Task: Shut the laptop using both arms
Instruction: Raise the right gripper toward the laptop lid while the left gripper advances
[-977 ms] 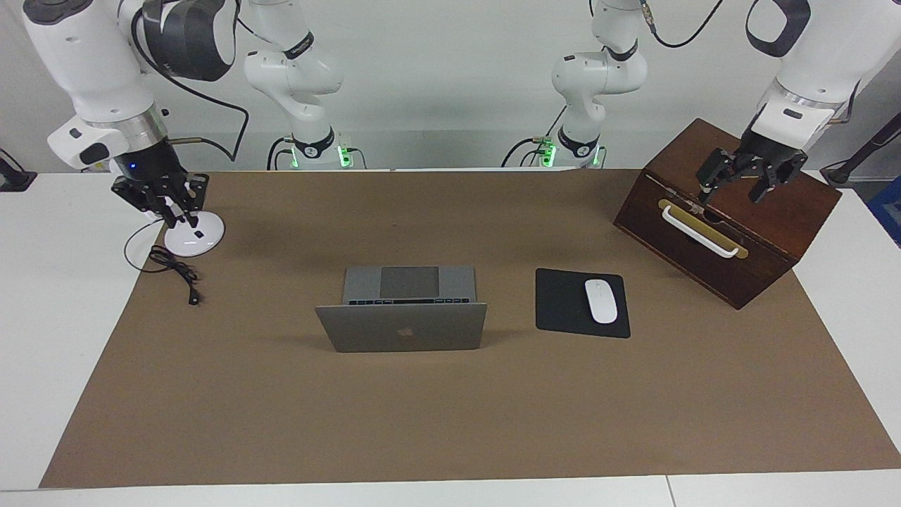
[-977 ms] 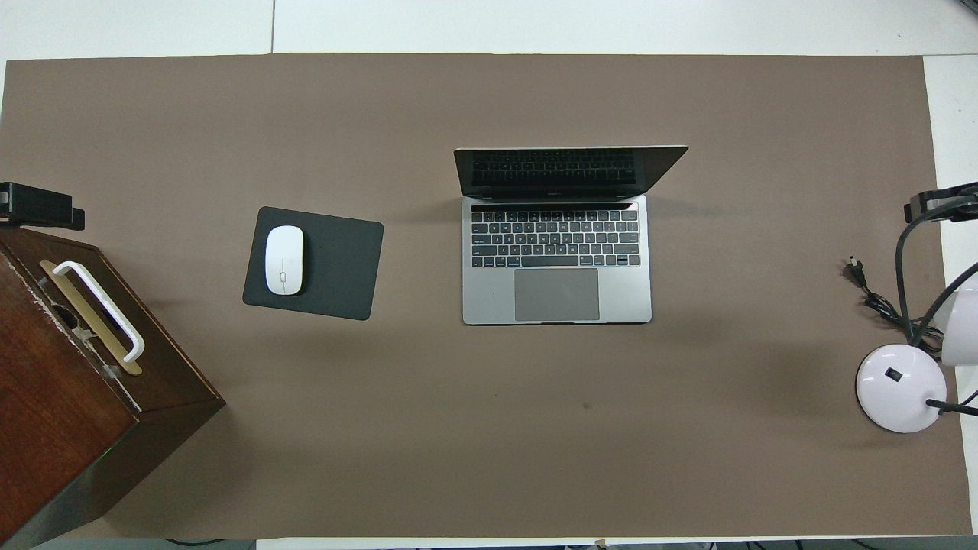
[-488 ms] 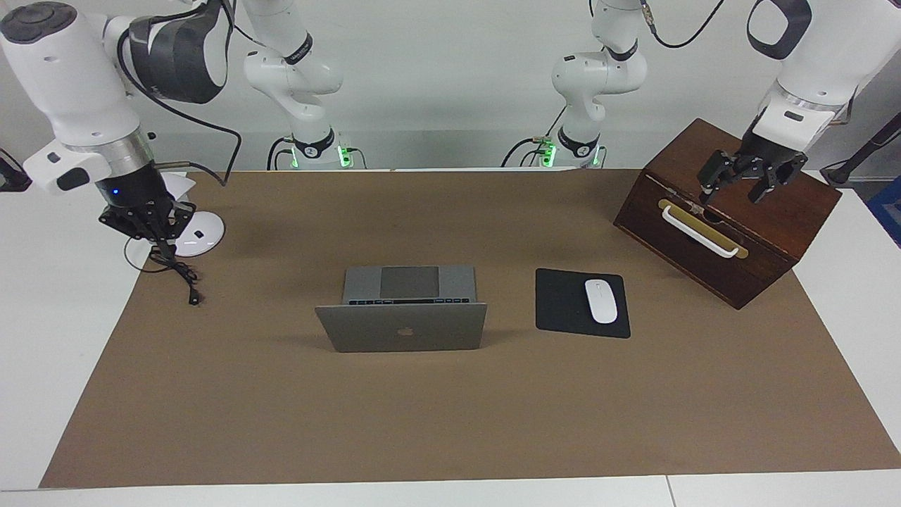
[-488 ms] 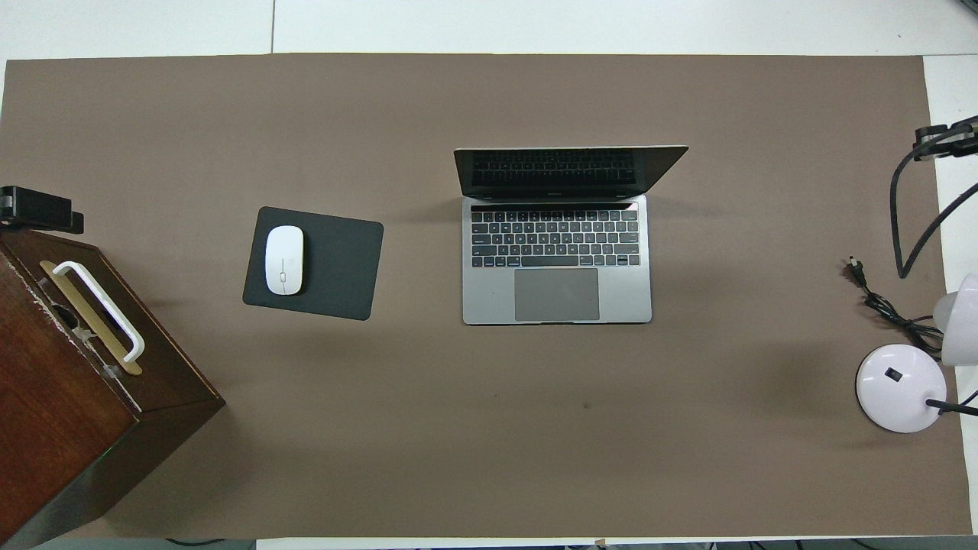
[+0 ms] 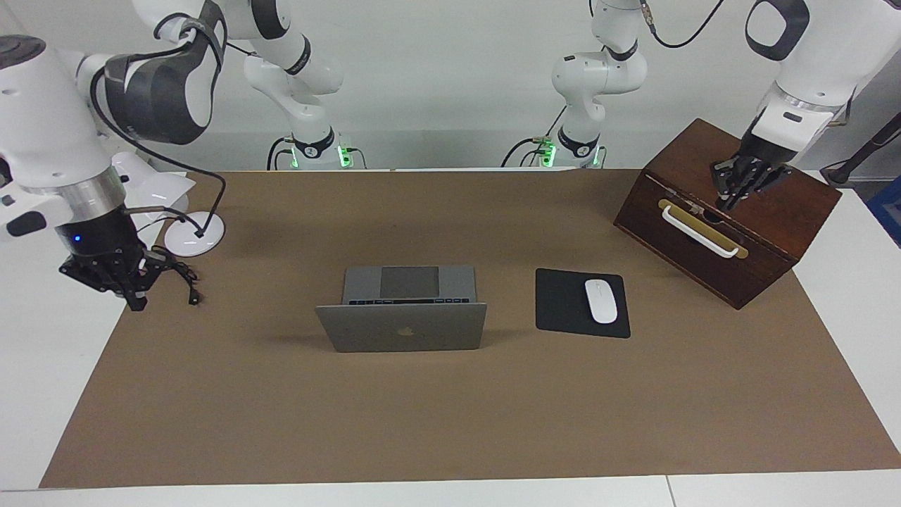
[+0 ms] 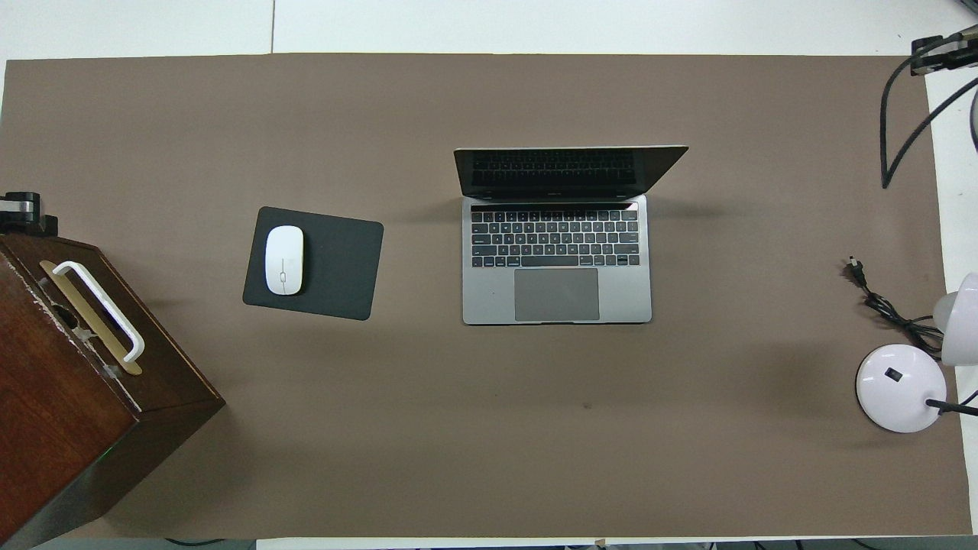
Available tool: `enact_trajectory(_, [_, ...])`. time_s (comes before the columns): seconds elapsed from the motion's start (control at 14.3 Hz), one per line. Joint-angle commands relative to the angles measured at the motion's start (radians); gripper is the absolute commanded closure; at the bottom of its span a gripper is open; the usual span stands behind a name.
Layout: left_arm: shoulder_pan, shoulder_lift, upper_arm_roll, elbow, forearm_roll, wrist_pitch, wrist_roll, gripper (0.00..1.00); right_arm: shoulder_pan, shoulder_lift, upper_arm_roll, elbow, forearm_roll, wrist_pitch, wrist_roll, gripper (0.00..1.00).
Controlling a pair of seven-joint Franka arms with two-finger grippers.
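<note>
The silver-grey laptop stands open in the middle of the brown mat, its lid with the logo raised. The overhead view shows its black keys and grey trackpad. My right gripper is shut and empty, high over the mat's edge at the right arm's end, well away from the laptop. Only its edge shows in the overhead view. My left gripper hangs over the top of the wooden box, away from the laptop, and shows at the overhead view's edge.
A dark wooden box with a white handle stands at the left arm's end. A white mouse lies on a black mouse pad beside the laptop. A white lamp base and black cable lie at the right arm's end.
My right gripper has moved away from the robots. My left gripper has nearly closed over the box. The laptop has not moved.
</note>
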Motion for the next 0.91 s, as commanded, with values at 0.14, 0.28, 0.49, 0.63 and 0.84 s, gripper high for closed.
enact_trajectory(0.14, [0.006, -0.035, -0.007, -0.051, -0.006, 0.034, -0.022, 1.00, 0.033, 0.131, 0.017, 0.094, 0.000, 0.121, 0.085, 1.00])
enact_trajectory(0.28, [-0.003, -0.054, -0.007, -0.092, -0.059, 0.057, -0.019, 1.00, 0.060, 0.148, 0.026, 0.094, 0.000, 0.156, 0.147, 1.00])
enact_trajectory(0.49, [-0.038, -0.118, -0.018, -0.234, -0.066, 0.156, -0.019, 1.00, 0.120, 0.151, 0.026, 0.091, -0.002, 0.150, 0.225, 1.00])
enact_trajectory(0.63, [-0.077, -0.161, -0.018, -0.332, -0.067, 0.244, -0.029, 1.00, 0.148, 0.149, 0.026, 0.084, -0.008, 0.158, 0.263, 1.00])
enact_trajectory(0.84, [-0.136, -0.228, -0.019, -0.493, -0.078, 0.421, -0.041, 1.00, 0.191, 0.162, 0.019, 0.083, -0.022, 0.202, 0.282, 1.00])
